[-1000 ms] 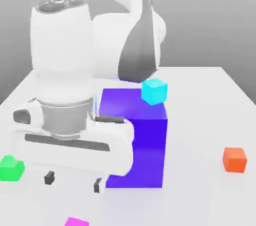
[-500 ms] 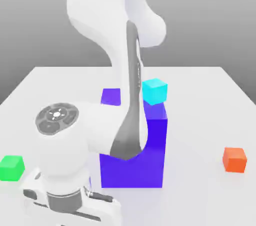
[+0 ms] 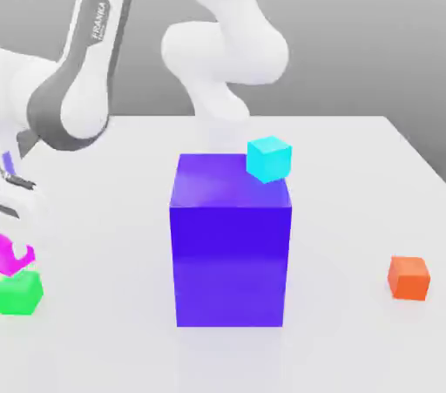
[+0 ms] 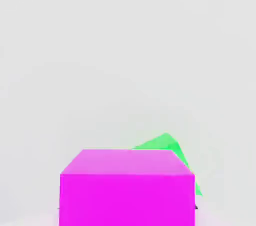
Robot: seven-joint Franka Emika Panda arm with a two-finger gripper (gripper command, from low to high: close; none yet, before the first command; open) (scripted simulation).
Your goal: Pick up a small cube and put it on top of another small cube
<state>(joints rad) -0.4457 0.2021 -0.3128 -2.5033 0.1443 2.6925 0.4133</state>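
White counter (image 3: pixel 348 208) under a grey backdrop carries a blue block (image 3: pixel 231 247) topped by a cyan cube (image 3: pixel 268 159), an orange cube (image 3: pixel 408 278) at the exterior view's right, and at its left the jaws pinching the pink cube (image 3: pixel 12 256) just above the green cube (image 3: pixel 21 293).

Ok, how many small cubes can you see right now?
4: magenta cube above the green cube at the exterior view's left, cyan cube on the blue block, orange cube right.
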